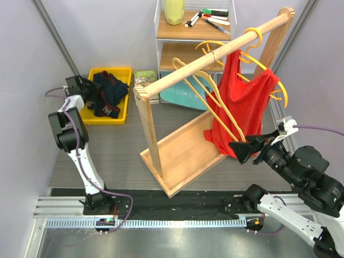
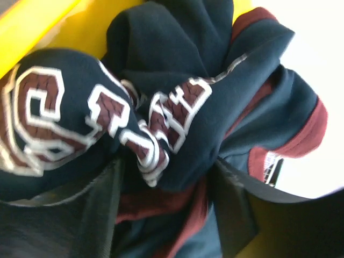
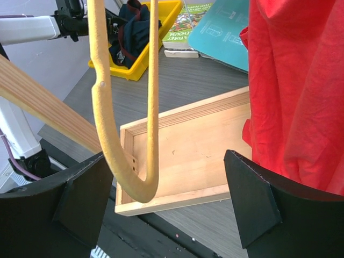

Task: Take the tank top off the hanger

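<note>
Tank top (image 1: 243, 102), bright red, is hanging from a yellow hanger (image 1: 252, 35) near the upper right end of a slanted wooden rail (image 1: 215, 52). Its hem is draping toward the rack's wooden tray base (image 1: 183, 156) at the middle of the overhead frame. Empty yellow hangers (image 1: 196, 80) are dangling beside it on the same rail.

At lower right, the right gripper (image 1: 237, 149) is reaching up just under the hem with its two black fingers spread wide and the end of an empty hanger loose between them. In its wrist view, red cloth (image 3: 301, 91) is filling the right side close to one finger (image 3: 250, 207), and an empty hanger loop (image 3: 107, 107) is hanging at left.

At upper left, the left gripper (image 1: 88, 92) is dipping into a yellow bin (image 1: 121, 115) of dark clothing. Its wrist view shows a navy garment (image 2: 177, 70) with maroon trim bunching between the fingers (image 2: 102, 212); whether they are clamping it cannot be told. Maroon block letters outlined in white are showing on the fabric, too crumpled to read as a word.

Beside the bin, a green book (image 1: 145, 77) is lying flat; its cover seems to include "STOREY", the rest too small to read.
</note>
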Motion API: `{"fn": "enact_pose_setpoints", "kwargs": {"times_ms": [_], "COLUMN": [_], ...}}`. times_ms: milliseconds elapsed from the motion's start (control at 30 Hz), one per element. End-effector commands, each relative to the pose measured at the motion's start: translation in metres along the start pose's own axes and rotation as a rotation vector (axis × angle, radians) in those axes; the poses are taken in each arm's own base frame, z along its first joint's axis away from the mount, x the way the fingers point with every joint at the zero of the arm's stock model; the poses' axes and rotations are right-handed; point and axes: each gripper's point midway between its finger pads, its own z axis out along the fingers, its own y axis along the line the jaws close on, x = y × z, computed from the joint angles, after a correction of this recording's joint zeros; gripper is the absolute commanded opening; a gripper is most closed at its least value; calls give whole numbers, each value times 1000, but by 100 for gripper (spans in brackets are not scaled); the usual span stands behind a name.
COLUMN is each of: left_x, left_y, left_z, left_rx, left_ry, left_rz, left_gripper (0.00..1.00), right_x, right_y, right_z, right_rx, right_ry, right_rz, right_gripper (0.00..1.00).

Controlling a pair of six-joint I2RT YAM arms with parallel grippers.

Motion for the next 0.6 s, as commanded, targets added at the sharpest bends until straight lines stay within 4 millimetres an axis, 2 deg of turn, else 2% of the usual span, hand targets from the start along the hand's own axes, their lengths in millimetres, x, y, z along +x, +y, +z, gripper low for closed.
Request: {"fn": "enact_pose_setpoints", "kwargs": {"times_ms": [0, 67, 100, 167, 200, 233, 300, 367, 400, 433, 467, 500, 533, 567], "left_x": [-11, -10, -5, -3, -8, -1, 3, 24, 31, 56, 62, 67, 78, 99], "left_y": [-22, -30, -21, -23, -30, -23, -23, -11, -18, 1, -6, -21, -31, -16], "left_z": [-51, -68, -71, -82, -95, -98, -112, -119, -129, -133, -137, -155, -163, -167], "left_rx": [-71, -69, -92, -103, -107, -133, -144, -161, -126, -131, -75, -8, 70, 66], "left_ry": [-62, -75, -77, -100, -147, -146, -147, -86, -74, -4, 1, -7, 14, 50], "left_rz": [89, 94, 86, 104, 120, 128, 120, 71, 61, 19, -21, -36, -44, -76], "left_gripper": [67, 73, 74, 78, 88, 94, 93, 92, 92, 92, 91, 90, 89, 88], "right_x": [-12, -12, -12, -12, -11, -10, -7, -4, -5, -8, -6, -9, -14, -15], "right_y": [13, 15, 16, 14, 14, 13, 12, 10, 6, 4, -1, -5, -7, -10], "right_z": [-1, -1, -1, -1, -1, 0, 1, 0, -1, -3, -6, -10, -14, -19], "right_rx": [-60, -71, -70, -66, -63, -59, -52, -37, -12, 1, 23, 48, 61, 74], "right_ry": [-41, -38, -36, -34, -27, -22, -5, 15, 11, 5, 10, -2, -19, -23], "right_rz": [29, 29, 30, 22, 16, 12, 9, 8, 11, 16, 24, 28, 35, 53], "right_gripper": [87, 87, 87, 87, 87, 87, 87, 86, 86, 87, 86, 86, 86, 87]}}
